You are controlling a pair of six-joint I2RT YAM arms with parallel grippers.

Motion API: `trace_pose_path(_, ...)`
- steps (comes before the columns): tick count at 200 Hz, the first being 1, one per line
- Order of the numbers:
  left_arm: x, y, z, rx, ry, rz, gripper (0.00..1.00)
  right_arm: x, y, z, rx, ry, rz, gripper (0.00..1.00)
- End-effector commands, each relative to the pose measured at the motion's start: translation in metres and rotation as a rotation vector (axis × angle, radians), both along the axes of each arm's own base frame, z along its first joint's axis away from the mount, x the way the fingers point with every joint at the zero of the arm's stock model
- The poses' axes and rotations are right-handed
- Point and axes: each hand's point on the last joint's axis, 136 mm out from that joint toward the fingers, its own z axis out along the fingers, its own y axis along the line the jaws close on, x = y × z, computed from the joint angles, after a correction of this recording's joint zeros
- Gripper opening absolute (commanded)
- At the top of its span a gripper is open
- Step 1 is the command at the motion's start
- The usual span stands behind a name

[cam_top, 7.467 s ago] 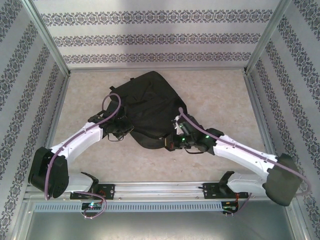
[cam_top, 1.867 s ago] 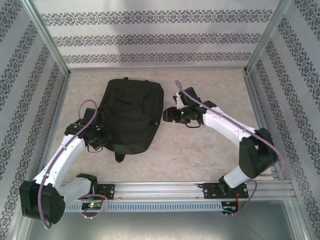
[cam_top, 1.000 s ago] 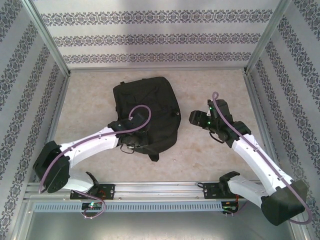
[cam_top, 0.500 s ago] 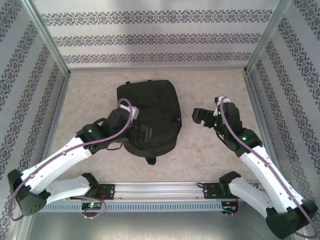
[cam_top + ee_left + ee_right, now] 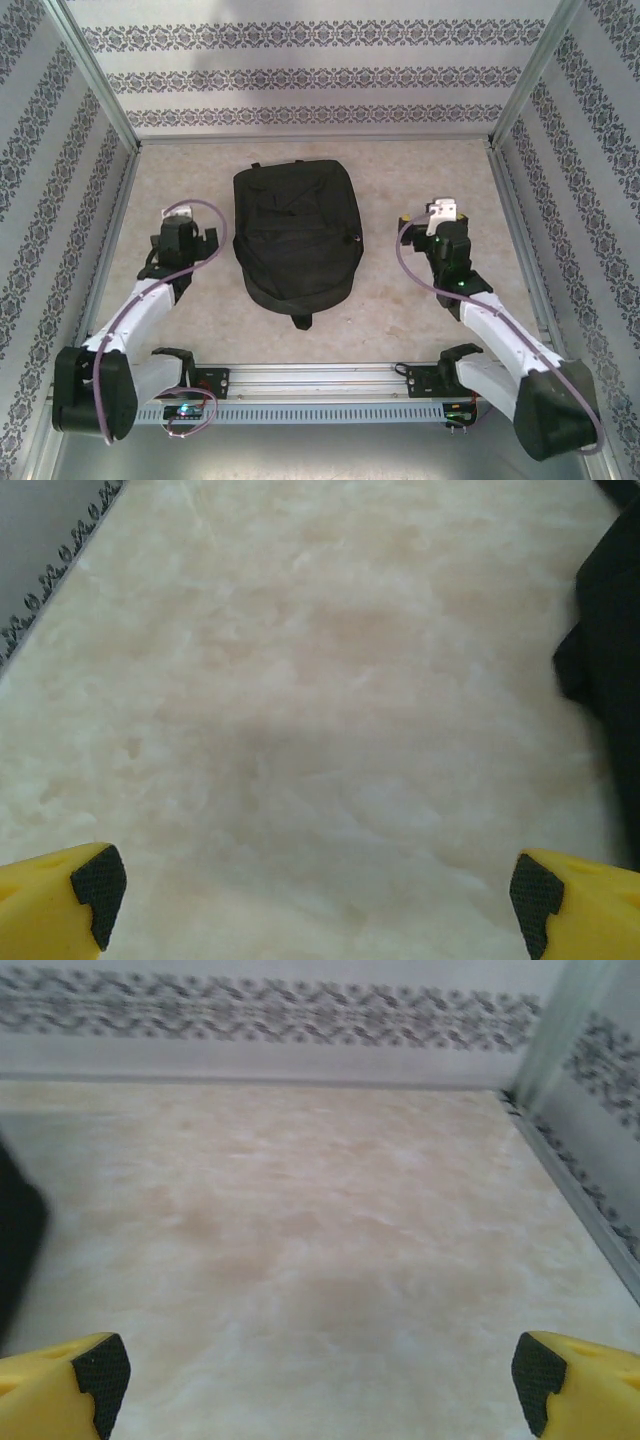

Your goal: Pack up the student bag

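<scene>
The student bag lies flat on the pale, marbled worktop, about midway between left and right and a little toward the far wall. Its broader, squarer end points far. Its rounded end points near, with a small strap tab sticking out at that end. A zip line runs across the front panel. Nothing rests on the bag and neither arm touches it.

The left arm reaches up from its base at the near left, and its wrist hangs over bare worktop left of the bag, apart from it. In the left wrist view the left gripper stands wide apart and empty, with a yellow, black-padded fingertip at each lower corner and only marbled surface between them. The black fabric of the bag shows along the right edge of that view.

The right arm rises from the near right, and its wrist is right of the bag, also apart from it. The right gripper is likewise spread wide and holds nothing. It faces the patterned far wall and a metal corner post. A blurred dark shape at the left edge of that view is probably the side of the bag.
</scene>
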Motion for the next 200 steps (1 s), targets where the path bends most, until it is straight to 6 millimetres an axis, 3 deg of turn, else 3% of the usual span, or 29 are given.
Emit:
trace_pose_path(1, 0.025, 0.004, 0.025, -0.026, -0.234, 0.006, 0.99, 0.005, -0.028, -0.032, 0.070, 0.006, -0.084, 0.98)
trace_pose_path(14, 0.029, 0.011, 0.015, -0.049, -0.273, 0.062, 0.99, 0.009, -0.036, -0.036, 0.115, 0.005, -0.099, 0.98)
trace_pose_path(21, 0.033, 0.012, 0.016, -0.054, -0.286, 0.062, 0.99, 0.010, -0.029, -0.038, 0.124, 0.018, -0.045, 0.98)
trace_pose_path(35, 0.041, 0.011, 0.020, -0.027, -0.352, 0.036, 0.99, 0.009, -0.020, -0.029, 0.125, -0.123, 0.021, 0.98)
trace_pose_path(53, 0.050, 0.012, 0.007, -0.022, -0.363, 0.032, 0.99, 0.012, -0.014, -0.034, 0.103, -0.151, 0.081, 0.98)
trace_pose_path(72, 0.069, -0.018, -0.013, -0.041, -0.281, -0.165, 0.99, 0.014, -0.013, -0.047, 0.114, -0.226, 0.093, 0.98)
trace_pose_path(81, 0.080, -0.033, -0.010, -0.051, -0.291, -0.258, 1.00, 0.019, -0.010, -0.047, 0.118, -0.203, 0.118, 0.98)
trace_pose_path(89, 0.079, -0.035, -0.019, -0.056, -0.196, -0.263, 0.99, 0.023, -0.009, -0.053, 0.112, -0.120, 0.118, 0.98)
trace_pose_path(111, 0.081, -0.034, -0.017, -0.045, -0.217, -0.253, 0.99, 0.039, -0.013, -0.063, 0.087, -0.053, 0.062, 0.98)
trace_pose_path(118, 0.081, -0.034, -0.016, -0.042, -0.238, -0.254, 0.99, 0.046, -0.012, -0.055, 0.080, -0.044, 0.067, 0.98)
trace_pose_path(200, 0.080, -0.034, -0.017, -0.044, -0.224, -0.254, 0.99, 0.045, -0.006, -0.055, 0.054, -0.039, 0.083, 0.98)
